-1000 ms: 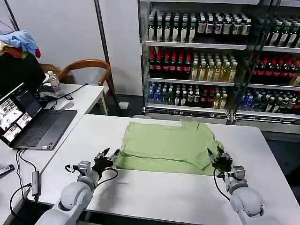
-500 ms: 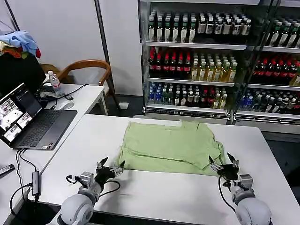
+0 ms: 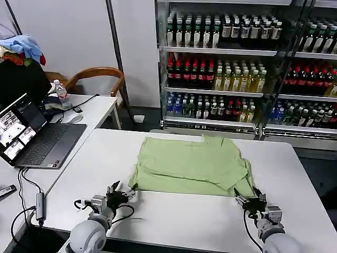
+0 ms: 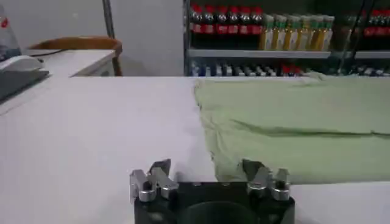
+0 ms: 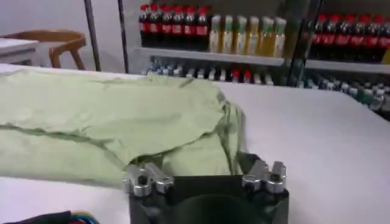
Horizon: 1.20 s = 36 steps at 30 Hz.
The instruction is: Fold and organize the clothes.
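Note:
The clothes are one light green shirt [image 3: 189,164], folded flat on the white table [image 3: 295,168] with its front edge toward me. My left gripper [image 3: 122,191] hovers low over the table just in front of the shirt's near left corner, open with nothing in it. In the left wrist view the left gripper [image 4: 207,173] frames that corner of the shirt [image 4: 292,115]. My right gripper [image 3: 251,201] is open and sits just in front of the near right corner. The right wrist view shows the right gripper [image 5: 204,172] spread wide before the shirt [image 5: 122,112].
An open laptop [image 3: 39,138] with cables sits on a side table to the left, beside a small bottle [image 3: 60,90] and a wooden chair [image 3: 100,76]. A blue and red cloth heap [image 3: 23,47] lies far left. Shelves of drink bottles [image 3: 221,68] stand behind the table.
Both grippers have come down to the shirt's front edge. The shirt's near right corner has shifted slightly.

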Each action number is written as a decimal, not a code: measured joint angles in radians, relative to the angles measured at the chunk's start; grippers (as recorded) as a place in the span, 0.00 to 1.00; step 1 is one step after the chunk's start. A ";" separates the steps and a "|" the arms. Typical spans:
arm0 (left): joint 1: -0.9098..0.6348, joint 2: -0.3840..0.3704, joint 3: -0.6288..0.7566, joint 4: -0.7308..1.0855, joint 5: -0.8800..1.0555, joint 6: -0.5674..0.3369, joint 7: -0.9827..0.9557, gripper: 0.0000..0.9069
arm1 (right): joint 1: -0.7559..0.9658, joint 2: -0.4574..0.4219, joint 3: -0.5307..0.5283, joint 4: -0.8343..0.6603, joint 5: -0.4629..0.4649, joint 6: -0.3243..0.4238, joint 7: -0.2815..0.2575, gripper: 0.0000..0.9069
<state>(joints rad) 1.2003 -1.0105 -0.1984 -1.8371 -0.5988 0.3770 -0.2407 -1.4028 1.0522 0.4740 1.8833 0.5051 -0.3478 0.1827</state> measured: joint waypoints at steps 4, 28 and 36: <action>0.003 0.001 0.006 0.006 -0.002 0.003 -0.004 0.06 | 0.000 0.000 -0.001 -0.003 0.008 -0.007 0.002 0.00; 0.091 0.018 -0.022 -0.067 0.022 0.002 0.009 0.06 | -0.125 0.004 0.044 0.108 -0.068 0.017 -0.026 0.00; 0.270 0.032 -0.098 -0.189 0.028 -0.022 0.010 0.06 | -0.268 0.022 0.059 0.203 -0.145 0.056 -0.018 0.00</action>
<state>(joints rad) 1.4698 -0.9780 -0.2966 -2.0263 -0.5709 0.3553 -0.2308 -1.6712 1.0739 0.5329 2.0867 0.3597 -0.2922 0.1642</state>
